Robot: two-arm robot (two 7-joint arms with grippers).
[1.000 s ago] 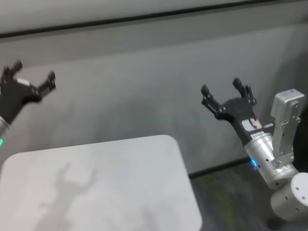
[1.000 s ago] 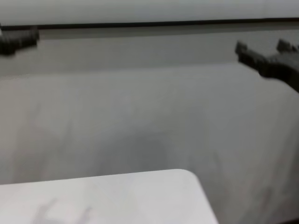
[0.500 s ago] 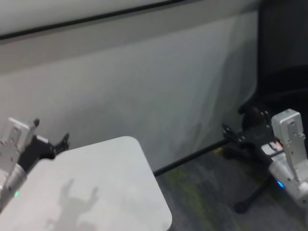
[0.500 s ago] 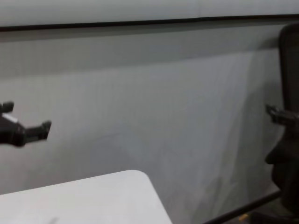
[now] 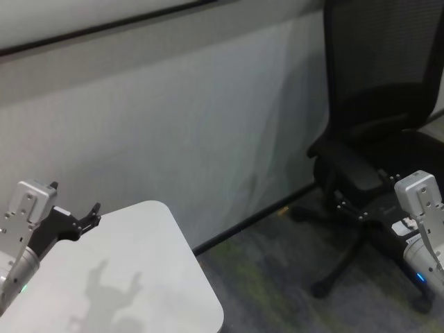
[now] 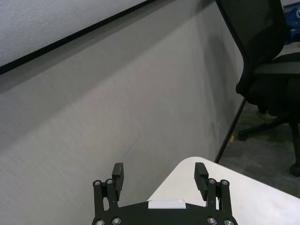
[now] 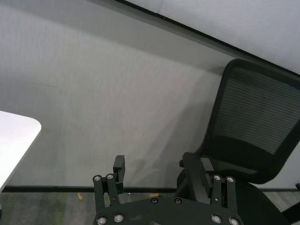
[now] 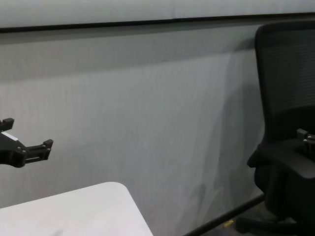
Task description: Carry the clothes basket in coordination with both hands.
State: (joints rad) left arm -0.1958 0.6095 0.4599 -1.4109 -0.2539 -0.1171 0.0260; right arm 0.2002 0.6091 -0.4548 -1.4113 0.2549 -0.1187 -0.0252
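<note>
The clothes basket is out of view in every frame. My left gripper [image 5: 73,198] hovers over the far edge of the white table, open with nothing between its fingers; the left wrist view shows the left gripper [image 6: 159,168] spread wide above the table's rounded corner, and the chest view has the left gripper [image 8: 28,132] at the left edge. My right gripper [image 5: 364,198] hangs low on the right, in front of the black office chair. In the right wrist view the right gripper [image 7: 161,164] is open and empty.
A white table [image 5: 139,277] with a rounded corner fills the lower left. A black mesh-backed office chair [image 5: 378,83] on a wheeled base stands at the right on grey carpet [image 5: 277,277]. A grey wall panel [image 5: 173,125] runs behind both.
The view has swung right, so the chair has come into full view and the table corner has slid left. Both arms have dropped lower. Both grippers stay open and empty.
</note>
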